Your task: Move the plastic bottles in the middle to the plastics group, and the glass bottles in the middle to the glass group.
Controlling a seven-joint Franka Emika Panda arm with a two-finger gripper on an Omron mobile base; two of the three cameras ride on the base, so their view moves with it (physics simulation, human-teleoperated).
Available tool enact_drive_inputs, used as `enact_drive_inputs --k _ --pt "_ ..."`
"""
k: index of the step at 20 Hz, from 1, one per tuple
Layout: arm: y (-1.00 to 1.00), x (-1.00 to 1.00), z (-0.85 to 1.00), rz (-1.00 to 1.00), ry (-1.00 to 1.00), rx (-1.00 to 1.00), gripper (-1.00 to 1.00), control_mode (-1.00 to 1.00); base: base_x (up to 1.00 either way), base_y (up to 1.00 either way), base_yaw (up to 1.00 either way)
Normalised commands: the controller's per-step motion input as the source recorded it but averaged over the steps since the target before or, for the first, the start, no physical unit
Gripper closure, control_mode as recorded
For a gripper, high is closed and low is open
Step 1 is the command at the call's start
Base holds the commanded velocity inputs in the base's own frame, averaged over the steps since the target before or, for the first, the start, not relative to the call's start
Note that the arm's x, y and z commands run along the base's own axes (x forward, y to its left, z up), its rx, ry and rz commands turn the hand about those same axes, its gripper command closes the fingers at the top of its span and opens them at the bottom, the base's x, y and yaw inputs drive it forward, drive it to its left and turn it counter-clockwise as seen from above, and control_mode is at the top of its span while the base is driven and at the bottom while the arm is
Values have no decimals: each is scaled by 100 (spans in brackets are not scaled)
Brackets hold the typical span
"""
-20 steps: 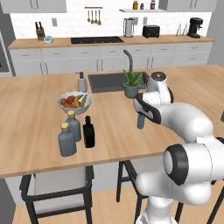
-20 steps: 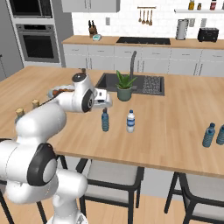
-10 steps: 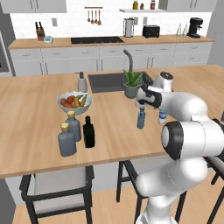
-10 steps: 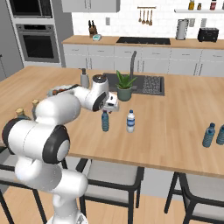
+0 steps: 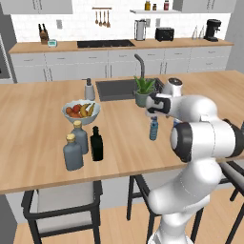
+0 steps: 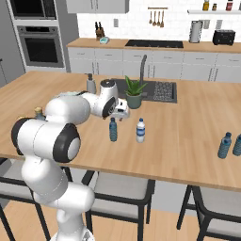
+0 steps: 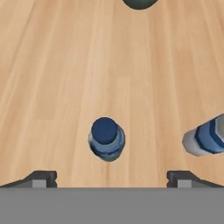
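Note:
A slim bluish water bottle (image 5: pixel 153 128) (image 6: pixel 113 130) with a dark blue cap stands upright on the island counter. In the hand view I look straight down on its cap (image 7: pixel 106 138). My gripper (image 5: pixel 153 113) (image 6: pixel 120 115) (image 7: pixel 111 178) hangs just above it, open wide, with nothing between the fingers. A second bottle (image 6: pixel 140 130) (image 7: pixel 204 138), pale with a blue cap, stands close beside it. The black glass bottle (image 5: pixel 96 144) stands next to the two grey-blue stoppered bottles (image 5: pixel 72 152) (image 5: pixel 80 137). Two blue plastic bottles (image 6: pixel 225 145) stand far right.
A fruit bowl (image 5: pixel 81 111) and a white soap pump (image 5: pixel 89 89) stand behind the glass bottles. A potted plant (image 5: pixel 144 90) (image 6: pixel 134 92) sits just beyond my hand, at the sink (image 5: pixel 119 88). Bare wood lies around the two middle bottles.
The arm has swung its elbow round and the hand has shifted to hang directly over the bluish bottle. No bottle has moved.

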Motion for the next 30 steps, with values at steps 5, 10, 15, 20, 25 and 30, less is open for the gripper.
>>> enact_drive_inputs --k 5,10,15,20,25,30 --pt "20 0 -25 0 11 -2 -100 -100 0 0 0" --pt "3 9 -51 0 5 0 -100 -100 0 0 0" --pt "-7 1 -13 0 -2 0 -100 -100 0 0 0" --pt "0 17 0 0 0 0 -100 -100 0 0 0" --pt "0 31 0 0 0 0 -100 -100 0 0 0" --pt "0 5 -10 0 0 0 -100 -100 0 0 0"
